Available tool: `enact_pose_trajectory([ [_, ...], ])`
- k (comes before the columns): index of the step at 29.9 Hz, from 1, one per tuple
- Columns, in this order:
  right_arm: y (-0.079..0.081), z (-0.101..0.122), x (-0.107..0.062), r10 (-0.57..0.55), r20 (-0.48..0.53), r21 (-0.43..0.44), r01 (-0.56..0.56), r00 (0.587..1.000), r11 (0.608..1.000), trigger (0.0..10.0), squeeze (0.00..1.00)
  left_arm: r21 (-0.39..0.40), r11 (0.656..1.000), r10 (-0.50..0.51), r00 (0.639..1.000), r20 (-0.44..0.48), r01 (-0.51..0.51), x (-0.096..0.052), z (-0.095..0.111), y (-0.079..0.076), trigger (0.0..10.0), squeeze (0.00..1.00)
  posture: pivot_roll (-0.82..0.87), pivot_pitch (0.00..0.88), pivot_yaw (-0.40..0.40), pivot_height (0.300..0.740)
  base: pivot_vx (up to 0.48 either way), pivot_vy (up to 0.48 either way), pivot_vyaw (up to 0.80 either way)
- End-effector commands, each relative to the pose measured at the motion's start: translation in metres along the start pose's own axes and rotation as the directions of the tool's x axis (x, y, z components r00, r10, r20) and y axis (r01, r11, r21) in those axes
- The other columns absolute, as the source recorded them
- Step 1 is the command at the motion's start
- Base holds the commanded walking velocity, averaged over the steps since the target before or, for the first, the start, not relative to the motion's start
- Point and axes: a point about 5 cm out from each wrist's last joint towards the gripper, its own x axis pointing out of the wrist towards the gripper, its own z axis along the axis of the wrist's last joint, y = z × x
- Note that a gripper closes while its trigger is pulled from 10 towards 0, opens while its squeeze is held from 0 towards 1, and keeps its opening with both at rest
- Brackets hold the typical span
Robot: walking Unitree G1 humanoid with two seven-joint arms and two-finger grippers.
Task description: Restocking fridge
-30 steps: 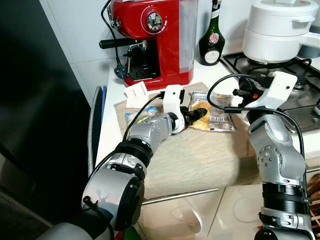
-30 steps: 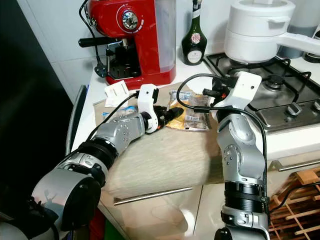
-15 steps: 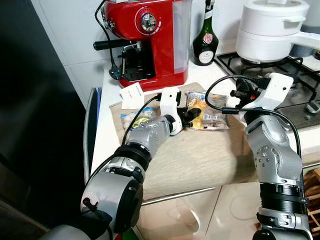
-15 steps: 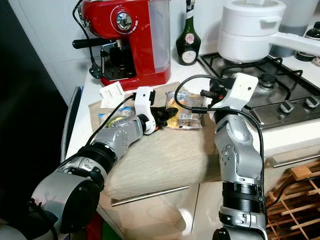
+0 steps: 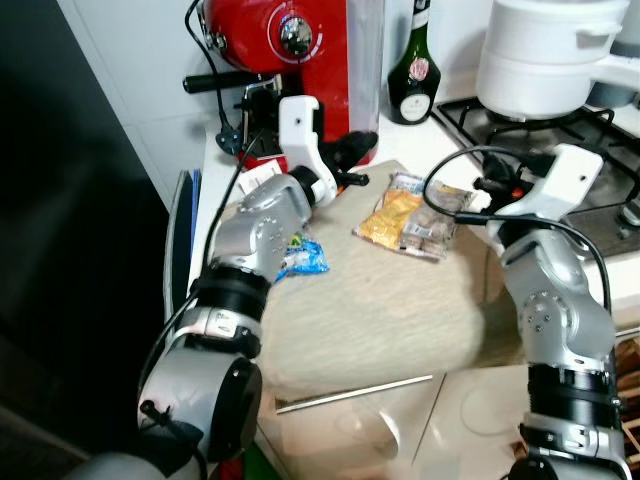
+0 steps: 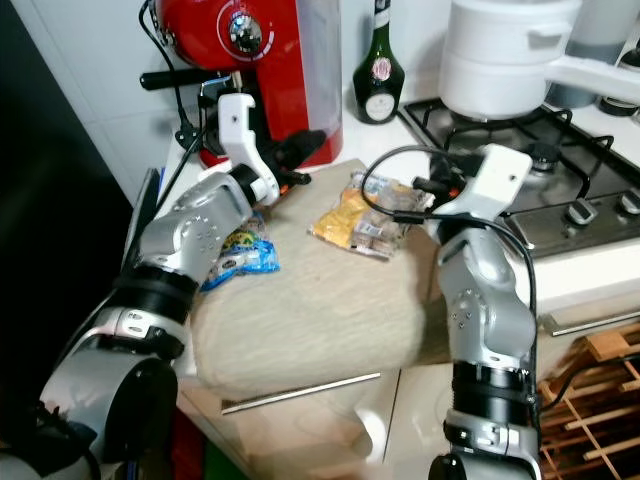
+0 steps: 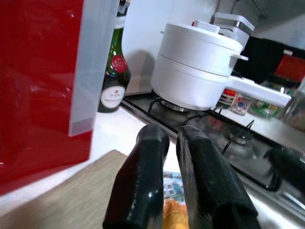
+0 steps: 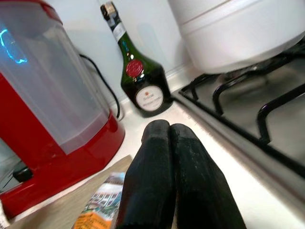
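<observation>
One flat snack packet, part orange-yellow and part clear, lies on a beige board on the counter. A blue packet lies on the board's left part, beside my left forearm. My left gripper is raised above the board's far left corner, in front of the red coffee machine. Its fingers are slightly open with nothing between them. My right gripper hovers just right of the snack packet, shut and empty, behind its white wrist.
A green bottle stands behind the board. To the right, a white pot sits on a gas hob. A tall dark surface rises on the left. A metal handle bar runs below the counter edge.
My left gripper has lifted off the snack packet and swung up and back toward the coffee machine, holding nothing. The blue packet still lies partly covered. The right arm has hardly moved.
</observation>
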Motion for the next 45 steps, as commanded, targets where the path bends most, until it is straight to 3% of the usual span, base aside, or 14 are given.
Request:
enact_pose_trajectory([
  [1, 0.004, 0.005, 0.005, 0.023, 0.010, 0.000, -0.023, 1.000, 1.000, 10.0, 0.00, 0.068, 0.997, -0.025, 0.998, -0.051, 0.029, -0.003, -0.002, -0.003, 0.0, 0.00, -0.21, 0.000, 0.114, 0.740, 0.000, 0.000, 0.00],
  [2, 0.004, 0.006, 0.005, 0.022, 0.016, -0.009, -0.022, 1.000, 1.000, 10.0, 0.00, 0.133, 0.991, -0.003, 0.997, -0.077, 0.013, -0.005, -0.006, 0.000, 0.0, 0.00, -0.21, 0.000, 0.115, 0.740, 0.000, 0.000, 0.00],
  [3, 0.004, 0.007, 0.005, 0.021, 0.022, -0.016, -0.021, 1.000, 1.000, 10.0, 0.00, 0.193, 0.981, 0.012, 0.996, -0.093, 0.006, -0.007, -0.010, 0.002, 1.3, 0.00, -0.21, 0.000, 0.116, 0.740, 0.000, 0.000, 0.00],
  [4, 0.004, 0.008, 0.005, 0.023, 0.028, -0.028, -0.022, 0.999, 0.999, 10.0, 0.00, 0.241, 0.970, 0.035, 0.994, -0.101, -0.010, -0.009, -0.013, 0.005, 8.4, 0.00, -0.21, 0.000, 0.117, 0.740, 0.000, 0.000, 0.00],
  [5, 0.005, 0.008, 0.005, 0.024, 0.032, -0.036, -0.023, 0.999, 0.999, 10.0, 0.00, 0.267, 0.964, 0.047, 0.993, -0.105, -0.017, -0.010, -0.015, 0.007, 8.4, 0.00, -0.21, 0.000, 0.118, 0.740, 0.000, 0.000, 0.00],
  [6, 0.008, 0.005, 0.004, 0.027, 0.040, -0.081, -0.024, 0.999, 0.996, 10.0, 0.00, 0.344, 0.939, 0.066, 0.991, -0.115, -0.023, -0.013, -0.023, 0.009, 10.0, 1.00, -0.21, 0.000, 0.119, 0.740, 0.000, 0.000, 0.00],
  [11, 0.010, -0.005, -0.002, 0.022, 0.037, -0.161, -0.016, 0.999, 0.987, 10.0, 0.00, 0.353, 0.935, 0.072, 0.990, -0.120, -0.025, -0.017, -0.034, 0.005, 10.0, 1.00, -0.21, 0.000, 0.122, 0.740, 0.000, 0.000, 0.00],
  [18, 0.012, -0.012, -0.001, 0.021, 0.024, -0.152, -0.017, 1.000, 0.988, 10.0, 0.00, 0.392, 0.920, 0.072, 0.992, -0.104, -0.026, -0.019, -0.043, 0.003, 10.0, 1.00, -0.21, 0.000, 0.121, 0.740, 0.000, 0.000, 0.00],
  [25, 0.014, -0.019, -0.004, 0.033, 0.017, -0.199, -0.029, 0.999, 0.980, 10.0, 0.00, 0.417, 0.906, 0.120, 0.988, -0.093, -0.071, -0.023, -0.049, 0.014, 10.0, 1.00, -0.20, 0.000, 0.116, 0.740, 0.000, 0.000, 0.00],
  [27, 0.013, -0.019, -0.005, 0.031, 0.018, -0.205, -0.027, 0.999, 0.978, 10.0, 0.00, 0.404, 0.911, 0.125, 0.988, -0.088, -0.079, -0.023, -0.049, 0.016, 10.0, 1.00, -0.21, 0.000, 0.114, 0.740, 0.000, 0.000, 0.00],
  [31, 0.015, -0.018, -0.008, 0.051, 0.041, -0.320, -0.035, 0.998, 0.947, 10.0, 0.00, 0.269, 0.959, 0.108, 0.992, -0.058, -0.089, -0.019, -0.045, 0.015, 10.0, 1.00, -0.21, 0.000, 0.109, 0.740, 0.000, 0.000, 0.00],
  [35, 0.011, -0.021, -0.015, 0.044, 0.031, -0.377, -0.029, 0.999, 0.926, 10.0, 0.00, 0.189, 0.978, 0.104, 0.993, -0.053, -0.092, -0.016, -0.048, 0.012, 10.0, 1.00, -0.21, 0.000, 0.103, 0.740, 0.000, 0.000, 0.00],
  [40, 0.002, -0.018, -0.030, -0.019, 0.063, -0.421, 0.044, 0.998, 0.906, 10.0, 0.00, 0.192, 0.979, 0.075, 0.996, -0.046, -0.065, -0.013, -0.046, 0.005, 10.0, 1.00, -0.21, 0.000, 0.097, 0.740, 0.000, 0.000, 0.00],
  [45, 0.004, -0.010, -0.040, -0.008, 0.130, -0.495, 0.071, 0.992, 0.866, 10.0, 0.00, 0.178, 0.983, 0.051, 0.998, -0.048, -0.042, -0.013, -0.045, 0.003, 10.0, 1.00, -0.21, 0.000, 0.099, 0.740, 0.000, 0.000, 0.00],
])
